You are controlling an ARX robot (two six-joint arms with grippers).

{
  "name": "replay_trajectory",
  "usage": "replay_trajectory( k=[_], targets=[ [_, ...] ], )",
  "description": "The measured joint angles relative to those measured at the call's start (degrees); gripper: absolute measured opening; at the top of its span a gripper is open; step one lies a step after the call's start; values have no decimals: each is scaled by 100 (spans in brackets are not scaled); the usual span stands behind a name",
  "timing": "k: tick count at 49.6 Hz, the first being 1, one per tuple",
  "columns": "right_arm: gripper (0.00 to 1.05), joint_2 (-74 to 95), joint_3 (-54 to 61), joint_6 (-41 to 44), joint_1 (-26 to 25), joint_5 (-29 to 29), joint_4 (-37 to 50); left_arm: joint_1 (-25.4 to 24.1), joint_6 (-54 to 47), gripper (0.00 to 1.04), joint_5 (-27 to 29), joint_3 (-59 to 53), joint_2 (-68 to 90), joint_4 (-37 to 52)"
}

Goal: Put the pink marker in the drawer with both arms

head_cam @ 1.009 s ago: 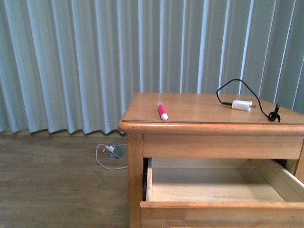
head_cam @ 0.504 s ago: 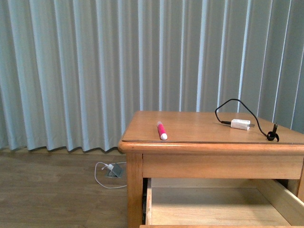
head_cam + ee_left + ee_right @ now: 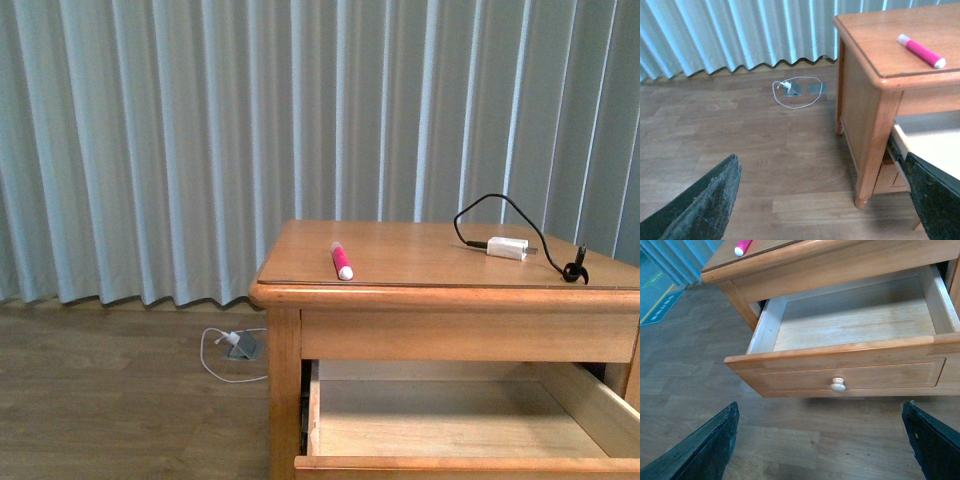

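Observation:
The pink marker (image 3: 341, 260) lies on the nightstand top near its front left corner, white cap toward the front; it also shows in the left wrist view as the pink marker (image 3: 921, 50) and partly in the right wrist view as the pink marker (image 3: 743, 247). The drawer (image 3: 450, 462) stands pulled out and empty; in the right wrist view the drawer (image 3: 850, 375) shows its round knob (image 3: 838, 385). My left gripper (image 3: 825, 200) is open over the floor left of the nightstand. My right gripper (image 3: 822, 440) is open over the floor in front of the drawer. Neither arm shows in the front view.
A white charger block (image 3: 507, 247) with a black cable (image 3: 490, 205) lies on the right of the nightstand top (image 3: 420, 245). A white cord and floor socket (image 3: 238, 345) sit on the wooden floor by the curtain (image 3: 200, 130).
The front view has shifted: the nightstand dropped in the picture half a second ago, then rose part way back. The marker and the charger have kept their places on the top.

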State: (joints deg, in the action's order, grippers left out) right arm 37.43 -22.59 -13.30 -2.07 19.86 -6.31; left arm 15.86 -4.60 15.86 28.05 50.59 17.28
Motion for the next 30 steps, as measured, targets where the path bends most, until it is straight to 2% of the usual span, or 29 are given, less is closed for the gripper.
replay_trajectory(
  k=[13, 24, 30],
  targets=[
    [96, 0, 0, 2, 0, 2, 2, 813, -286, 99, 26, 1729, 2227, 404],
    [96, 0, 0, 2, 0, 2, 2, 1086, -260, 99, 175, 3274, 3851, 282],
    [96, 0, 0, 2, 0, 2, 2, 1150, -118, 99, 229, 4352, 4767, -85]
  ],
)
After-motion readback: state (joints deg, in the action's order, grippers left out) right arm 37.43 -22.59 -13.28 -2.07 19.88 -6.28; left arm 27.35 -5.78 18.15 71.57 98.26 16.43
